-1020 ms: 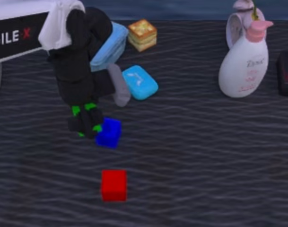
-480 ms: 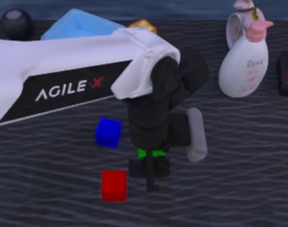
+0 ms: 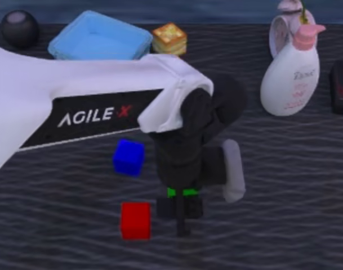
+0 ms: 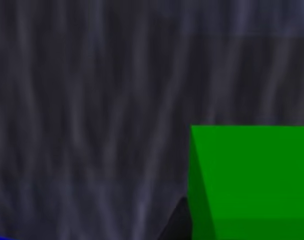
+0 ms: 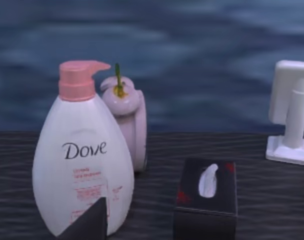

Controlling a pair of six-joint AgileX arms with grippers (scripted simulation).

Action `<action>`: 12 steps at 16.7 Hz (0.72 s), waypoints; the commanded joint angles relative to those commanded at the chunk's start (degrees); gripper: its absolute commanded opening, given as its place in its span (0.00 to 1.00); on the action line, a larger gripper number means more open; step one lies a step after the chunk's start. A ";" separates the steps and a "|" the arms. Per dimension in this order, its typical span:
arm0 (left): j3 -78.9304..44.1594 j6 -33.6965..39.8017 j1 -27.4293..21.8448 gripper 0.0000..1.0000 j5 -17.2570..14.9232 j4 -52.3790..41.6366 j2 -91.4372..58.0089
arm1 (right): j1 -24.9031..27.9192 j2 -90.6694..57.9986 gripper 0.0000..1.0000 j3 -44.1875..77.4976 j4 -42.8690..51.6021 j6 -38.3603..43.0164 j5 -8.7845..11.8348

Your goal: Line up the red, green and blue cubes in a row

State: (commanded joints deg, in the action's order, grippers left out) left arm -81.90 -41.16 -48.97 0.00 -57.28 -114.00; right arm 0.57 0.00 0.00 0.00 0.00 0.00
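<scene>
Red cube [image 3: 136,220] flat on the table, front left of centre. Blue cube [image 3: 129,157] just behind it, apart, slightly turned. Green cube [image 4: 251,182] right of red, mostly hidden from above.

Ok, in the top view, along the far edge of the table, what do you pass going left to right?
Black ball → light-blue tray → orange-and-cream block → white pump bottle, with a pale pink object right behind it → black box at the right edge.
</scene>
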 joint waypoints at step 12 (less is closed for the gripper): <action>4.67 0.05 -0.26 0.30 0.07 7.49 -3.06 | 0.00 0.00 1.00 0.00 0.00 0.00 0.00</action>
State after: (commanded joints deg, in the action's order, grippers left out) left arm -77.22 -41.11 -49.23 0.08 -49.79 -117.06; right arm 0.57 0.00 0.00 0.00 0.00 0.00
